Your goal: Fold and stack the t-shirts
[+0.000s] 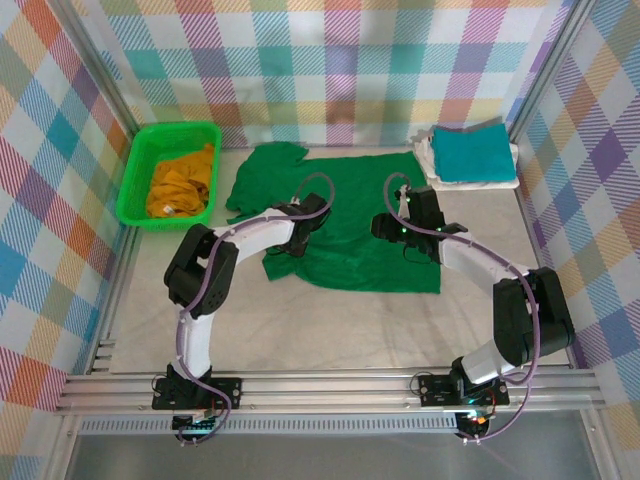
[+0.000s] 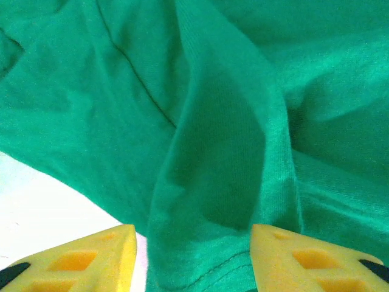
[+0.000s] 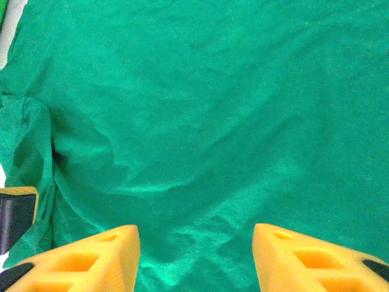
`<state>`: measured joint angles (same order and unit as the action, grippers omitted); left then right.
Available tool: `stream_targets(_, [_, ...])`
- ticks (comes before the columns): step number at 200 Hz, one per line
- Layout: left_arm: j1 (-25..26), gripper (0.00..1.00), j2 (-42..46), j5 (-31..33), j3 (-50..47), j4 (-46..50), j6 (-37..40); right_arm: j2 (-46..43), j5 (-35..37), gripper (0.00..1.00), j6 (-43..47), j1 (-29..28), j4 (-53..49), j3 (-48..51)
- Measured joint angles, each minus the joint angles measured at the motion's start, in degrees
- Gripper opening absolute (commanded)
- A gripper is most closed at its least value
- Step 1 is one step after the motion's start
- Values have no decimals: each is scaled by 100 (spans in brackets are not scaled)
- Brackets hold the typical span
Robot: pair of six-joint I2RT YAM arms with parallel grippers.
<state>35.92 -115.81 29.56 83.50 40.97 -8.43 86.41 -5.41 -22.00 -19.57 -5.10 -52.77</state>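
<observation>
A dark green t-shirt (image 1: 350,225) lies spread and rumpled in the middle of the table. My left gripper (image 1: 297,243) is low over its near-left hem. In the left wrist view its yellow fingers (image 2: 103,255) stand apart, with a raised fold of the green cloth (image 2: 213,182) running between them; the left gripper (image 2: 193,258) is open. My right gripper (image 1: 388,228) hovers over the shirt's middle, open (image 3: 196,258) above flat cloth (image 3: 200,121). A mustard yellow t-shirt (image 1: 182,185) is bunched in the basket. A folded teal t-shirt (image 1: 470,152) rests on a white one (image 1: 505,182) at the back right.
The bright green plastic basket (image 1: 135,170) stands at the back left. Metal frame rails run along the table's sides and near edge (image 1: 330,385). Checked curtains wall in the workspace. Bare white table (image 1: 330,330) lies between the shirt and the arm bases.
</observation>
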Motion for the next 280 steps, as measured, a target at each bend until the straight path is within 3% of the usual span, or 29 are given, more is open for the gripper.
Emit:
stream_targets(6, [0, 33, -4, -15, -7, -17, 13, -7, 0, 52, 0, 0, 0, 0])
stream_targets(17, [0, 6, -4, -35, -7, -57, -33, -13, 2, 52, 2, 0, 0, 2])
stream_targets(23, [0, 0, -4, -28, -4, -70, -72, -13, 0, 53, 0, 0, 0, 2])
stream_targets(68, [2, 0, 129, 195, -214, -48, -575, -17, 2, 53, 2, 0, -4, 2])
stream_targets(108, [-76, 0, 1204, -70, -1270, 0, -1681, -42, 7, 53, 20, 0, -9, 2])
stream_targets(138, [-297, 6, 2006, -514, -2124, -57, -2398, -44, 4, 53, 24, 0, -9, 2])
stream_targets(158, [-520, 16, 2275, -726, -2559, -57, -2721, -44, 2, 53, 24, 0, -9, 2])
stream_targets(177, [-693, 16, 2317, -833, -2712, -44, -2900, -44, 0, 53, 24, 0, -9, 2])
stream_targets(191, [-752, 22, 2376, -905, -2793, -48, -3029, -44, 0, 53, 24, 0, -9, 2])
stream_targets(235, [-774, 28, 3067, -914, -3195, 63, -3272, -44, 4, 54, 26, 0, -11, 2])
stream_targets(280, [-514, 29, 2680, -984, -2433, 219, -2962, -44, -39, 54, 22, 0, -4, 26])
